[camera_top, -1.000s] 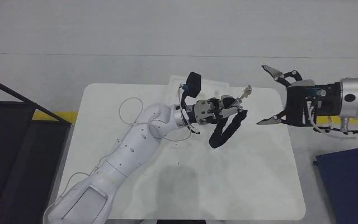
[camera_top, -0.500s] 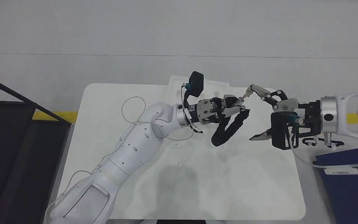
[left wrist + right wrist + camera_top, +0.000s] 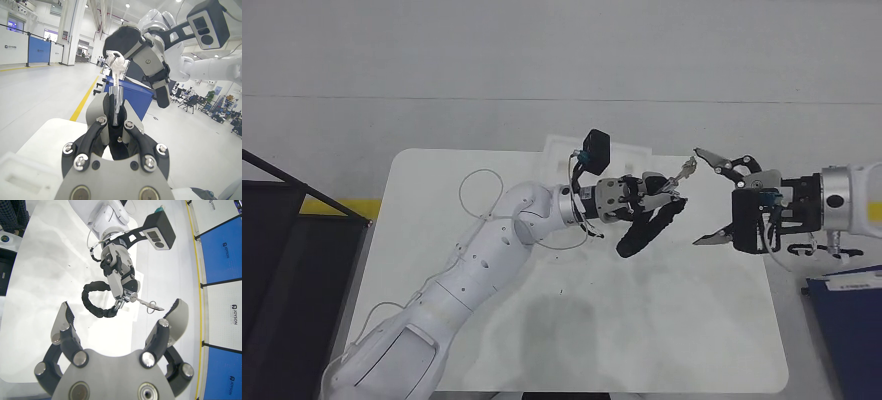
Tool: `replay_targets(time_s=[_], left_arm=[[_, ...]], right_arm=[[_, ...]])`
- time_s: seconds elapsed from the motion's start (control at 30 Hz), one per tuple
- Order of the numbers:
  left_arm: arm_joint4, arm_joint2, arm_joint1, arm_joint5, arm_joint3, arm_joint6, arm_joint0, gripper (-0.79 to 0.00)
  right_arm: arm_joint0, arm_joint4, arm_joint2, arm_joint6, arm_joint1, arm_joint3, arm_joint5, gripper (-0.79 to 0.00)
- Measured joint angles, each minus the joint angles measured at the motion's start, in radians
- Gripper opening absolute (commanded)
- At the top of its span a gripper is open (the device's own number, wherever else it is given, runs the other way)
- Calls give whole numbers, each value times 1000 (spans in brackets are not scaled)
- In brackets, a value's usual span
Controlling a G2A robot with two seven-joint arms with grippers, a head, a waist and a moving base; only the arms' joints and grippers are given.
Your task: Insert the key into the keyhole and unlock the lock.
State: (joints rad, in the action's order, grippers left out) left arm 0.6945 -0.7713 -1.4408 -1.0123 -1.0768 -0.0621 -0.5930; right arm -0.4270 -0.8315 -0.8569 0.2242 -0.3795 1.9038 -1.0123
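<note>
Left pincer (image 3: 660,188) grips the lock (image 3: 132,297); the wide-open right pincer (image 3: 700,197) may close off-centre and bend the inserted key (image 3: 145,303).

The tip of the key (image 3: 115,66) is hidden inside the lock (image 3: 116,94).

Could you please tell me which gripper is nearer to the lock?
Left. The left gripper is shut on the lock; the right gripper is open, out by the head of the key.
</note>
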Motion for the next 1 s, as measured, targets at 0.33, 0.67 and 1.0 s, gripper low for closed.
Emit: replay_targets(time_s=[0.33,0.67,1.0], left_arm=[[-34,39,40,0,-45,96,34,-785],[-75,87,77,0,-70,164,64,-785],[-148,145,108,0,-80,200,95,-785]], right_arm=[[71,14,57,20,-14,-18,0,0],[167,-72,142,-47,-20,-35,0,0],[249,-179,280,-135,-1,-32,0,-332]])
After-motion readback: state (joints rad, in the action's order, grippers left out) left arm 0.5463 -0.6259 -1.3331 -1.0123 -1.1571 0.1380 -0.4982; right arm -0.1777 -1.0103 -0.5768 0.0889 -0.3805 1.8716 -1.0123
